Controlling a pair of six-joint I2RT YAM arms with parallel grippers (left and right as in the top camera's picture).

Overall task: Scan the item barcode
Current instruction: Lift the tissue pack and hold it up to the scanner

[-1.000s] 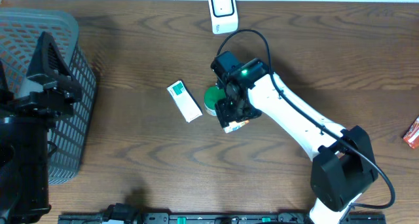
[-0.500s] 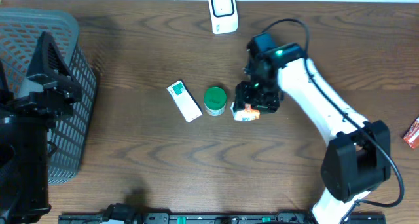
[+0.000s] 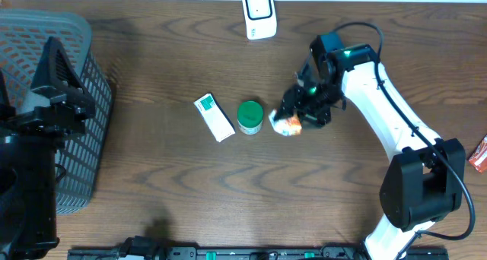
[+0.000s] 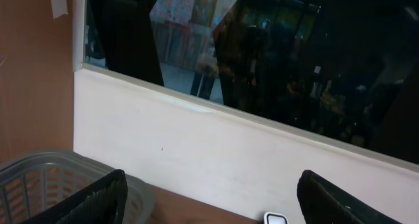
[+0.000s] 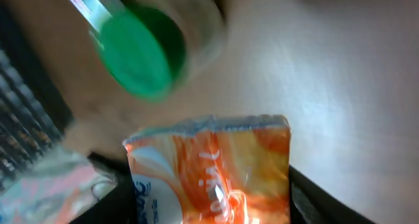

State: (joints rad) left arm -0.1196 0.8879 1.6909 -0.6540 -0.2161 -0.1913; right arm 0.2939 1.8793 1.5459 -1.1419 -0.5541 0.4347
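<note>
The item, an orange and white snack packet, hangs in my right gripper, just right of a green-lidded jar. In the right wrist view the packet fills the gap between both black fingers, which are shut on it, with the green lid beyond. The white barcode scanner stands at the table's far edge, up and left of the packet. My left gripper is open and empty, raised and facing the wall; the scanner's top shows below it.
A white and green box lies left of the jar. A grey mesh basket stands at the left under my left arm. A red packet lies at the right edge.
My right gripper has carried the orange packet rightward and toward the back, from beside the jar to a spot clear of it. The left arm has not moved.
</note>
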